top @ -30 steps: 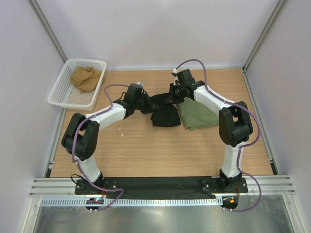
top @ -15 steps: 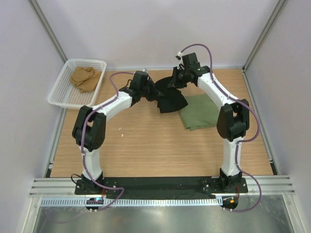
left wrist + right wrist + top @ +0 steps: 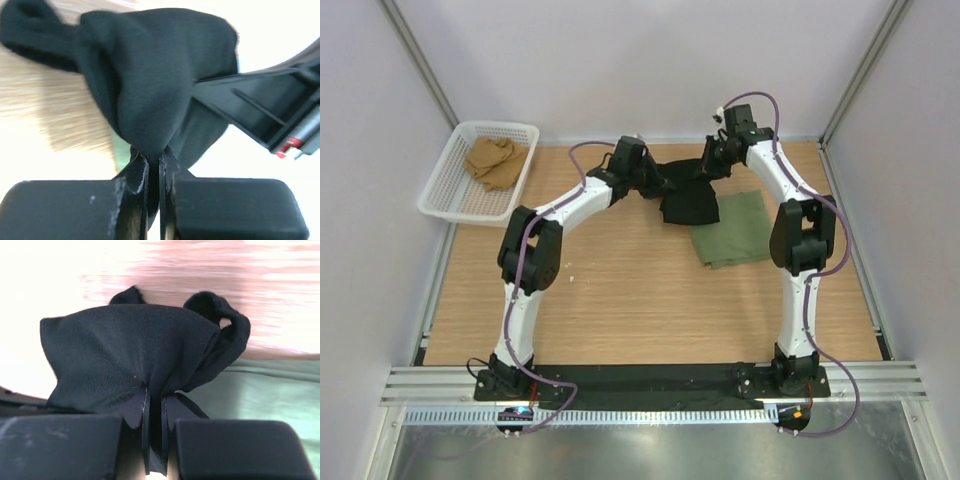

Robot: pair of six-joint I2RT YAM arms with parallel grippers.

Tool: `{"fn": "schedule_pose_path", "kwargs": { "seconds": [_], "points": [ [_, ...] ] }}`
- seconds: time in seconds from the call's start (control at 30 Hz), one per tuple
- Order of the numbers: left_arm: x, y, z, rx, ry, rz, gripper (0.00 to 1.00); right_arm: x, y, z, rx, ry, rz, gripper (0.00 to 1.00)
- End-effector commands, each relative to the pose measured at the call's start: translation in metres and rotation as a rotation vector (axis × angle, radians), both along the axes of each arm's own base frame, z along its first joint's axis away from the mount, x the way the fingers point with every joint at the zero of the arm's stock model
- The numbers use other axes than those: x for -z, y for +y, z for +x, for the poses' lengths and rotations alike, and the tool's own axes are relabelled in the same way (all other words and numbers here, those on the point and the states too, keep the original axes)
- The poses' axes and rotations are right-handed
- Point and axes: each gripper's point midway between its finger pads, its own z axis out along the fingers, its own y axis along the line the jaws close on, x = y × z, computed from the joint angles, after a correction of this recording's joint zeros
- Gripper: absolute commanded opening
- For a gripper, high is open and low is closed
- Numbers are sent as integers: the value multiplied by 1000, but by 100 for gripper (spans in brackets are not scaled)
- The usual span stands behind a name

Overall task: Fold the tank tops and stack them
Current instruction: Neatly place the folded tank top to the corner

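The black tank top [image 3: 688, 203] hangs bunched between both grippers near the back of the table, its lower part draping over the left edge of the folded olive green tank top [image 3: 735, 232]. My left gripper [image 3: 657, 184] is shut on one end of the black cloth [image 3: 150, 75], which is pinched at the fingertips of that gripper [image 3: 154, 158]. My right gripper [image 3: 708, 169] is shut on the other end [image 3: 125, 350], which spills out over that gripper's tips [image 3: 155, 401], with the green top [image 3: 270, 390] lying flat below it.
A white mesh basket [image 3: 438, 185] at the back left holds a crumpled tan cloth [image 3: 496, 158]. Both arms stretch far back, close to the rear wall. The right arm's dark link [image 3: 260, 105] crosses the left wrist view.
Both arms have carried the black top away from the table's middle, back and to the right, so it now hangs partly over the green top.
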Motion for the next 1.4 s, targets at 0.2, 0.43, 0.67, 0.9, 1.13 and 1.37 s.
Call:
{"fn": "schedule_pose_path", "kwargs": {
  "seconds": [0.2,0.43,0.67,0.9,1.13,1.37],
  "points": [
    [-35,-69,1,79,-13,-148,0,-27,-50,-2,64,-20,-36,1],
    [-33,-108,-2,102,-15,-176,0,-29,-78,-3,113,-4,-54,1],
    [-34,-124,-9,116,-33,-174,0,-35,-98,-8,148,-1,-71,1],
    [-24,-138,-41,139,-5,-168,0,-32,-106,-30,156,25,-113,1],
    [-9,-144,-66,162,35,-171,0,-14,-113,-49,158,82,-153,2],
    [-17,-142,-72,166,36,-177,0,-11,-111,-59,158,94,-144,2]
  ]
}}
